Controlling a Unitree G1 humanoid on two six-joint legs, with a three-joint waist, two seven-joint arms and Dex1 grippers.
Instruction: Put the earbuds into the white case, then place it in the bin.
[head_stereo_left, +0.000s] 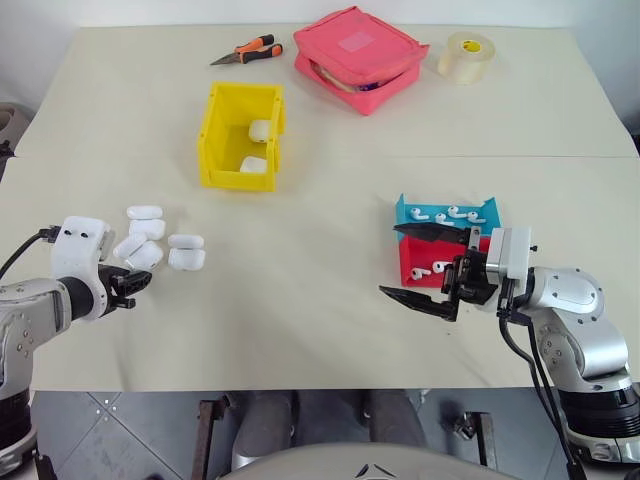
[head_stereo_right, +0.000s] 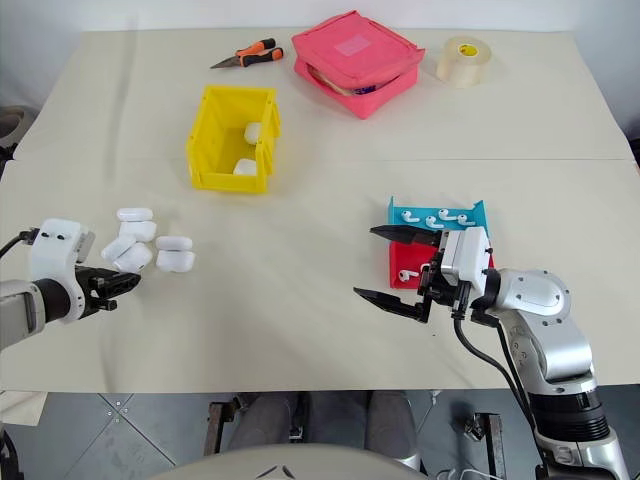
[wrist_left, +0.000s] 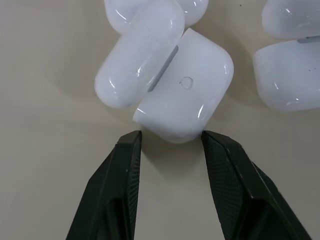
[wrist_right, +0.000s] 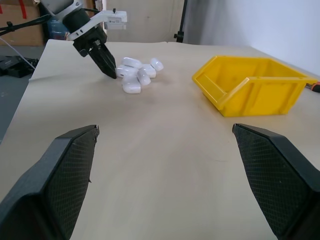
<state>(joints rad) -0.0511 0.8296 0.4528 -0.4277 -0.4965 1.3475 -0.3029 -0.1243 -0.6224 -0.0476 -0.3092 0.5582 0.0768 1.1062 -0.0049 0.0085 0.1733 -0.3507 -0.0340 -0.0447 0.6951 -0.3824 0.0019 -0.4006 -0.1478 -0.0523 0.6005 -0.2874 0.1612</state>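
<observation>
beige tabletop: my left gripper (wrist_left: 170, 145) is open and empty just short of a loose white case (wrist_left: 182, 97), right gripper (head_stereo_left: 432, 265) wide and empty.

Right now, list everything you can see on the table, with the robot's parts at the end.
Bin: one, yellow, far left of centre.
Cases in bin: two, white.
Loose cases: several, white, clustered near left.
Earbuds: several, white, in both trays.
Trays: one blue, one red, near right, adjoining.
Pouch: one, pink, far centre.
Tape roll: one, pale, right of pouch.
Pliers: one, orange-black handles, left of pouch.
Left gripper: open, just short of one loose case's end.
Right gripper: open, beside trays.
</observation>
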